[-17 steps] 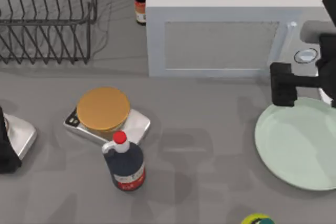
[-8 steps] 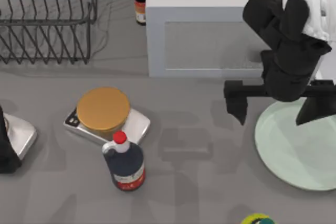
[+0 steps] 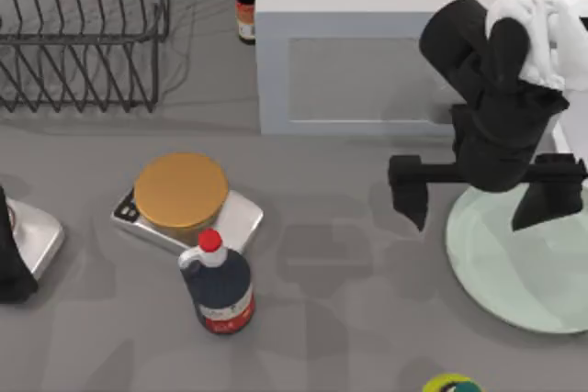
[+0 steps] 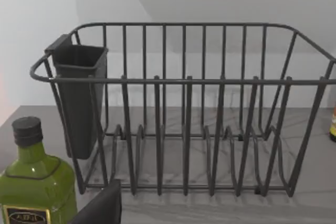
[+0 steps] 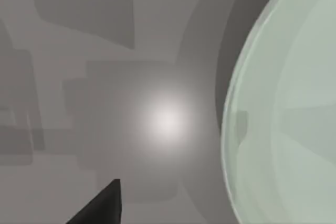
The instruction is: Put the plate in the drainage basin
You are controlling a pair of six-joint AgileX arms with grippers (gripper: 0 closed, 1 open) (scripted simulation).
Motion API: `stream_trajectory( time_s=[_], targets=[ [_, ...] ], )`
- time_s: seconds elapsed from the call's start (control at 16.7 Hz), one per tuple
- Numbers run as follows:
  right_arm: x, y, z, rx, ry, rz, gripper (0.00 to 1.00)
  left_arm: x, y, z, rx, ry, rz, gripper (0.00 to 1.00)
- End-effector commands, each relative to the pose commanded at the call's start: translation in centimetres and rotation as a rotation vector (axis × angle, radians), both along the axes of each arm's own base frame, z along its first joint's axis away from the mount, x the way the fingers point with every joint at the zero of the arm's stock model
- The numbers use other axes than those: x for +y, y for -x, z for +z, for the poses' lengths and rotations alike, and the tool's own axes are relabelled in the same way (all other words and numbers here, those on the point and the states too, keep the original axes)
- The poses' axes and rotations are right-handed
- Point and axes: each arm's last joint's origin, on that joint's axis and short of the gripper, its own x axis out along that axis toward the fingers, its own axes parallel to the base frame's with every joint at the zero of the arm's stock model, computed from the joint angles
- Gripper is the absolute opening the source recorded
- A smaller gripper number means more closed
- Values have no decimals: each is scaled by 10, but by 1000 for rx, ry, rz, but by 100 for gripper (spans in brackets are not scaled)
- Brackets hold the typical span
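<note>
**Top view: right gripper spread over the plate's left rim**

Top view is showing the right gripper (image 3: 478, 197) hanging above the table's right side, fingers wide apart. One finger (image 3: 409, 192) is standing over bare grey table (image 3: 349, 319) just left of the plate (image 3: 524, 268); the other finger is standing over the plate's upper part. Nothing is sitting between the fingers.

The plate is lying flat on the table at the right edge, partly cut off by the frame, in front of a white box-shaped appliance (image 3: 386, 80). In the right wrist view the plate's pale green rim (image 5: 273, 114) is curving beside bare table, and a dark fingertip (image 5: 102, 205) is showing well apart from it.

The left arm (image 3: 14, 254) is sitting parked at the table's left edge; whether its fingers are apart or together cannot be told. Its wrist view is facing a dark wire dish rack (image 4: 184, 108) with a cutlery cup (image 4: 79, 98) and a green bottle (image 4: 31, 187) nearby.

Mid-table, a golden-brown disc on a silver scale (image 3: 184, 195) is sitting just behind a dark sauce bottle (image 3: 220, 286).
</note>
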Motion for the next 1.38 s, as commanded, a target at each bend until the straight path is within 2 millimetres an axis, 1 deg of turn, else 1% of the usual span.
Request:
stream_trajectory(
  time_s=[0.3,0.42,0.48,0.72,1.38],
  targets=[
    [2,-1,-59,-15,-8,4,100,0,0,0,0,0,0,100],
    [1,0,-75,-11,-5,0,100,0,0,0,0,0,0,100],
    [0,0,-79,-9,-4,-1,100,0,0,0,0,0,0,100],
    [0,0,-80,-9,-3,-1,100,0,0,0,0,0,0,100],
    [0,0,-80,-9,-3,-1,17,0,0,0,0,0,0,100]
  ],
)
